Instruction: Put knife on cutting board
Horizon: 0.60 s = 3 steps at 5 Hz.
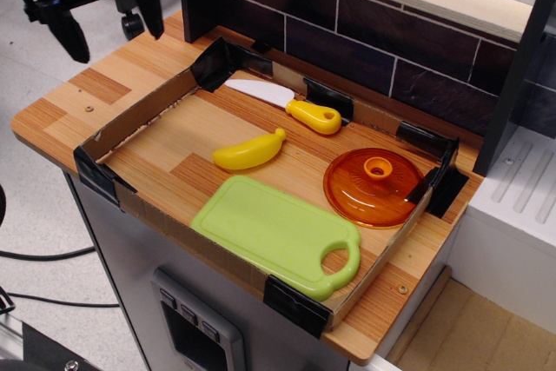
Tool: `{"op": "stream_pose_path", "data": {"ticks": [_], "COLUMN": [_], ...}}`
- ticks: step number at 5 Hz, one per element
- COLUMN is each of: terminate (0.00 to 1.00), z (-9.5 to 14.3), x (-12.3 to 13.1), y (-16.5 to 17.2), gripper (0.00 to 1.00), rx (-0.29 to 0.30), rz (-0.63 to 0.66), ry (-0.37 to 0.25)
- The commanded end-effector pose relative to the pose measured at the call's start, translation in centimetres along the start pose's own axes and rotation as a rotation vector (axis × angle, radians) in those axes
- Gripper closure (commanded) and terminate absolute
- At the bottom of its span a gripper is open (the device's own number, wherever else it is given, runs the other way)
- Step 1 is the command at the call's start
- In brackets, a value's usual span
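The knife (287, 103) lies flat at the back of the cardboard-walled tray (130, 119), white blade to the left, yellow handle with a hole to the right. The lime-green cutting board (269, 230) lies flat at the tray's front, handle hole to the right, nothing on it. My gripper (115, 30) hangs at the top left, above the wooden counter outside the tray, well left of the knife. Its two black fingers are spread apart and hold nothing.
A yellow toy banana (249, 151) lies mid-tray between knife and board. A round orange lid (375, 187) sits at the tray's right. A dark tiled wall (373, 41) stands behind the tray. The wooden counter (61, 110) ends at the left and front.
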<state>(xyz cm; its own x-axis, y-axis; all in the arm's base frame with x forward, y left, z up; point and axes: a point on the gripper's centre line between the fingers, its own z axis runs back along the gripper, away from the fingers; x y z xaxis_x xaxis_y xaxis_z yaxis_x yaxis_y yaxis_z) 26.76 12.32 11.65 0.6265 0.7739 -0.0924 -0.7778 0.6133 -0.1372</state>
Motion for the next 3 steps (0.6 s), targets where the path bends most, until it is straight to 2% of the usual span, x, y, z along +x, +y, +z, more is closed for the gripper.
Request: {"op": "stream_pose_path", "data": {"ticks": [1,2,3], "terminate": [0.00,0.00,0.00], "z": [0.1,-1.0,-2.3], "x": [-0.7,-1.5,-1.3], "y": [-3.0,-5.3,-7.6], "gripper": [0.00,0.00,0.00], "rx": [-0.019,-0.010,0.012], "rz": [0.457,0.700,0.853], "ry": [-0.065,-0.057,-0.040]}}
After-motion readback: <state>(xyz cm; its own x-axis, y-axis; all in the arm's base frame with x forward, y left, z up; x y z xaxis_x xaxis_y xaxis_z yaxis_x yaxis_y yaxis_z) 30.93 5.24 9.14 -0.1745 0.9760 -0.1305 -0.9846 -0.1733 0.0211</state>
